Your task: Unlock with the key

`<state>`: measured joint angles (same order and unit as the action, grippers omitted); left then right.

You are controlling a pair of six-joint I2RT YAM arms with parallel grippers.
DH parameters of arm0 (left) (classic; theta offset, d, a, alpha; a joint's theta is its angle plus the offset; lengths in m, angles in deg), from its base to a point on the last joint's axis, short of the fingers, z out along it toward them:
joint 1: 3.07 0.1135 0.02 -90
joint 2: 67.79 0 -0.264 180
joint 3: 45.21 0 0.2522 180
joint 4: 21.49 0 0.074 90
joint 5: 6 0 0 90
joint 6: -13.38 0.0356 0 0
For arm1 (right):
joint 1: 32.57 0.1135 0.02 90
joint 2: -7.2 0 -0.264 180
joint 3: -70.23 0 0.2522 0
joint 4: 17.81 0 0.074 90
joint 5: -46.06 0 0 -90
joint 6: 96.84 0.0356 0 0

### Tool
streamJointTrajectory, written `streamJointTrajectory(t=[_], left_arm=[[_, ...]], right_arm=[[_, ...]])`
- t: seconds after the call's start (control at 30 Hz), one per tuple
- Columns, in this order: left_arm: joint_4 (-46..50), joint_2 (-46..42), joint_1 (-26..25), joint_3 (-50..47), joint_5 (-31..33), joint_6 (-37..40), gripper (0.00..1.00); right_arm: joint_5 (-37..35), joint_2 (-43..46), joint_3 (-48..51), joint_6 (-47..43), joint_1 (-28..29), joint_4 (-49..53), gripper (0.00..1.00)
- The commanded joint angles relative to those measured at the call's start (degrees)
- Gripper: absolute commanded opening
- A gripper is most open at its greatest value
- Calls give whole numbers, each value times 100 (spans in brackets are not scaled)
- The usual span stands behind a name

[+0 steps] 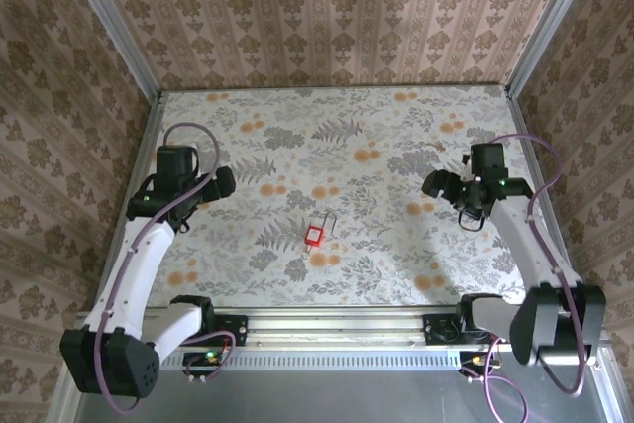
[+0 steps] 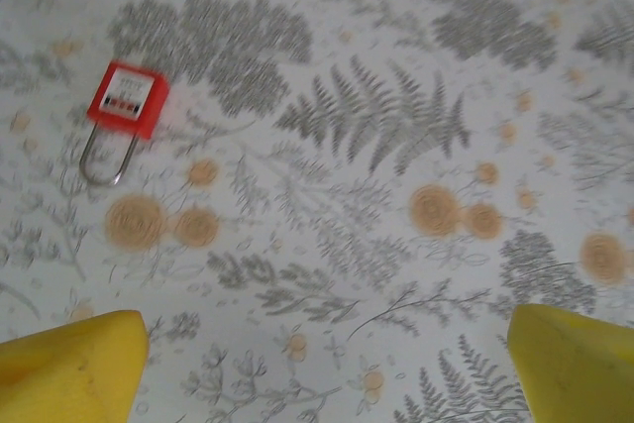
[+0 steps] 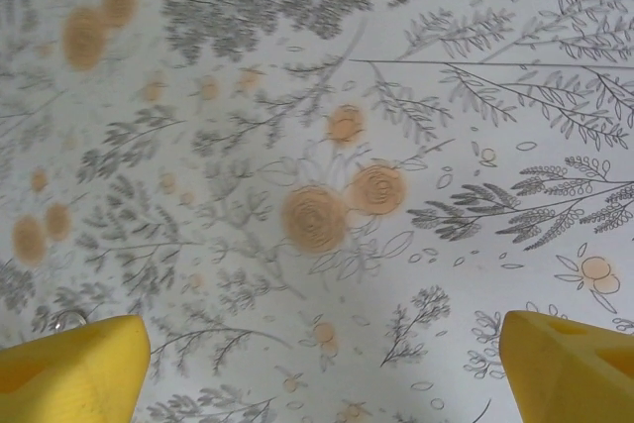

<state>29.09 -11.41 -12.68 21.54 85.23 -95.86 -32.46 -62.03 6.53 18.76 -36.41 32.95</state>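
Observation:
A small red padlock point(image 1: 314, 236) lies flat in the middle of the flowered table, its wire shackle pointing to the back right. From the left wrist it sits at upper left point(image 2: 127, 98), well ahead of the yellow fingertips point(image 2: 74, 364). My left gripper point(image 1: 226, 183) point(image 2: 327, 364) hovers open left of the lock, nothing between its fingers. My right gripper point(image 1: 434, 185) point(image 3: 327, 364) is open over bare table at the right, holding nothing. A tiny shiny loop point(image 3: 69, 321) peeks out beside its left finger; I cannot tell whether it is the key.
The table point(image 1: 396, 264) is covered in a grey fern and orange flower print. Patterned walls close it in at the back and both sides, with metal posts point(image 1: 109, 27) at the corners. A metal rail point(image 1: 337, 322) runs along the near edge between the arm bases.

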Motion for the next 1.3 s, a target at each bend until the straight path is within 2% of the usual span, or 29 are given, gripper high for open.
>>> streamJointTrajectory(t=[0.0,0.17,0.33,0.4,0.57,0.87,1.03,1.27], left_arm=[[-490,-470,-361,-29,-110,442,95],[-649,-1077,-1017,114,-162,907,96],[-596,-1515,-1617,378,-538,1196,99],[-489,-1597,-2080,542,-581,1282,100],[-77,-1686,-2986,974,420,1674,100],[124,-1415,-3706,1462,763,1853,100],[143,-1336,-3889,1525,931,1894,100],[146,-1296,-3992,1497,1139,1873,100]], right_arm=[[381,-834,-584,-214,-233,-464,87],[412,-2661,-1860,-295,-411,-548,73],[123,-4139,-3289,-205,-416,-21,62],[-115,-4600,-3839,-196,-407,276,59],[-527,-5254,-4623,-190,-399,532,55],[-992,-6122,-5621,-262,-311,1098,44],[-1016,-6377,-5885,-316,-295,1238,38],[-1057,-6436,-5908,-283,-293,1237,24]])
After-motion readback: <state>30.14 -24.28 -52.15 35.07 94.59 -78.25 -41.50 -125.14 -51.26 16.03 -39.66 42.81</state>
